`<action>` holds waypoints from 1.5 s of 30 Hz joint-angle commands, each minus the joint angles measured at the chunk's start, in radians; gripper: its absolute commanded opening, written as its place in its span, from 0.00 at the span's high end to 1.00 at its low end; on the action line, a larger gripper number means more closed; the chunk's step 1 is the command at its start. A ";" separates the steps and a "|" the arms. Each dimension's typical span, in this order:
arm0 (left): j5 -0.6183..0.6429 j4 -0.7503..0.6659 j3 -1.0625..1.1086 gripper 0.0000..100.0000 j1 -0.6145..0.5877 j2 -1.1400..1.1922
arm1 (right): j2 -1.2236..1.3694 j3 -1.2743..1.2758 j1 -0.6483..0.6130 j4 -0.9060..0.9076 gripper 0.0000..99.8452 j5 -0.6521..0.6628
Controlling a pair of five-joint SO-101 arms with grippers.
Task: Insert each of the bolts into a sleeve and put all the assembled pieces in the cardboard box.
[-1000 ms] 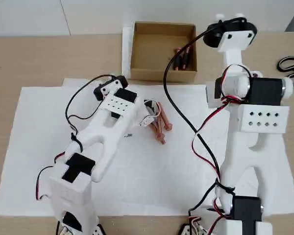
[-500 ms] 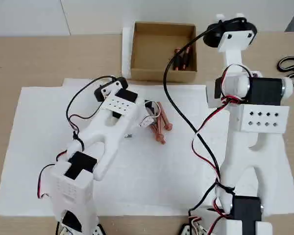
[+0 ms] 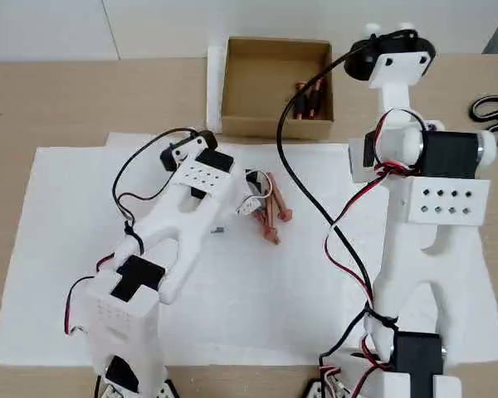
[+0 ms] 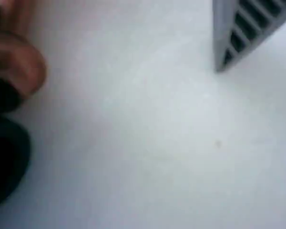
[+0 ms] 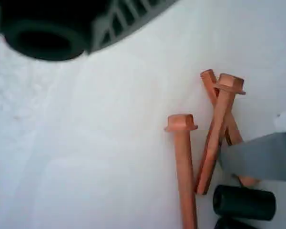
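Note:
Three copper bolts (image 3: 271, 211) lie in a loose bundle on the white sheet (image 3: 83, 215); they also appear as bolts (image 5: 183, 162) in the right wrist view. My left gripper (image 3: 252, 193) is open at the bundle's left side, one grey finger (image 5: 257, 157) lying over the bolts. A black sleeve (image 5: 243, 202) lies beside that finger. Up close, a bolt head (image 4: 19, 67) and a ribbed finger (image 4: 243, 33) show over the sheet. The cardboard box (image 3: 257, 83) holds assembled pieces (image 3: 311, 98) at its right wall. My right arm (image 3: 432, 199) stands raised at the right; its gripper's ribbed edge (image 5: 128, 19) is above the bolts.
A small dark bit (image 3: 217, 230) lies on the sheet by the left arm. Scissors (image 3: 494, 112) rest at the table's right edge. A black cable (image 3: 303, 191) runs from the right arm across the sheet near the bolts.
The left arm's lower part has shifted slightly to the right; its gripper stays at the bolts. The right arm has not moved.

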 commanded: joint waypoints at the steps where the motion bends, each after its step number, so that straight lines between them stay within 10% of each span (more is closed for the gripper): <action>1: -0.040 0.054 -0.039 0.77 0.008 0.008 | -0.036 -0.005 0.002 -0.001 1.00 -0.012; 12: -0.060 0.049 -0.047 1.00 0.008 0.017 | -0.036 -0.005 0.002 -0.001 1.00 -0.012; 27: -0.063 0.057 -0.093 0.99 0.006 0.008 | -0.038 -0.005 0.002 -0.001 1.00 -0.012; 45: -0.502 0.261 -0.395 0.99 -0.002 -0.032 | -0.045 -0.003 0.002 -0.001 1.00 -0.012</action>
